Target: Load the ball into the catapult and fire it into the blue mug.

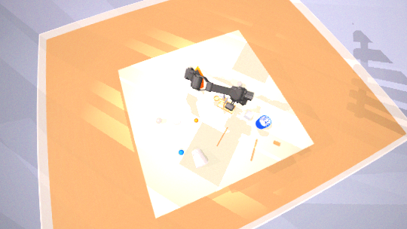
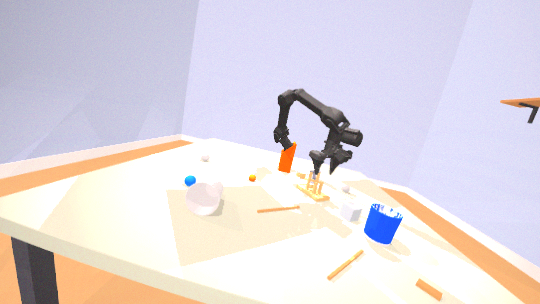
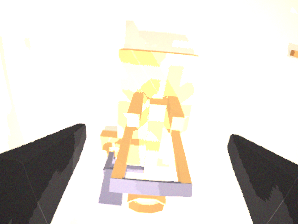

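From the top, my hand (image 1: 228, 106) sits right over the catapult (image 1: 224, 105), with the mug (image 1: 264, 122) near on the counter (image 1: 158, 188) and an orange ball (image 1: 196, 120) and a blue ball (image 1: 181, 152) lying apart. From the side, my hand (image 2: 325, 167) hangs wide open just above the catapult (image 2: 313, 189), gripping nothing, so I judge I am between aiming and firing. At the wrist, the catapult (image 3: 148, 163) lies between my spread fingers; I cannot tell whether a ball is loaded, so next I check that.
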Tool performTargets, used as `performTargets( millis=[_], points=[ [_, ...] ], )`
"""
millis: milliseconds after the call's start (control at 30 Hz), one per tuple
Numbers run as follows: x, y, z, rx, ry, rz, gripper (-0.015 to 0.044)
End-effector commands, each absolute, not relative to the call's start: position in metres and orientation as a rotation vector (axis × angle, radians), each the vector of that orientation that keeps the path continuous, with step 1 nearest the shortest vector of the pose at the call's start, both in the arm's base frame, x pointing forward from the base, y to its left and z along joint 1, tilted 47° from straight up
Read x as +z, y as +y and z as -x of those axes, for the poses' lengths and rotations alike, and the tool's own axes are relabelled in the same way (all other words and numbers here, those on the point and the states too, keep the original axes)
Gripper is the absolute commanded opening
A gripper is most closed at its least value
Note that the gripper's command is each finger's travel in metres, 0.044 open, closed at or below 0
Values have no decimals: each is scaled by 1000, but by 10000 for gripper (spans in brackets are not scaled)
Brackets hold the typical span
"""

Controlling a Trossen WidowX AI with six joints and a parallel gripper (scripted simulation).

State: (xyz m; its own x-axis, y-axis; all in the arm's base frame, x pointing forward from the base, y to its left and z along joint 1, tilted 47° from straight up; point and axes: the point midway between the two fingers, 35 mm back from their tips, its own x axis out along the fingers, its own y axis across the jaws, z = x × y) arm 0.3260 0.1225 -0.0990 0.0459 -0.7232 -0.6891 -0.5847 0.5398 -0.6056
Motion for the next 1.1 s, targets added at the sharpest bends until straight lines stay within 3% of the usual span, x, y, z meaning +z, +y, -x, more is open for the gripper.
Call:
performTargets(
  millis=[0, 1067],
  points=[
    [-79, 142, -323, -151, 1627, 1121, 440],
    [-127, 91, -326, -149, 1611, 1131, 440]
  ],
)
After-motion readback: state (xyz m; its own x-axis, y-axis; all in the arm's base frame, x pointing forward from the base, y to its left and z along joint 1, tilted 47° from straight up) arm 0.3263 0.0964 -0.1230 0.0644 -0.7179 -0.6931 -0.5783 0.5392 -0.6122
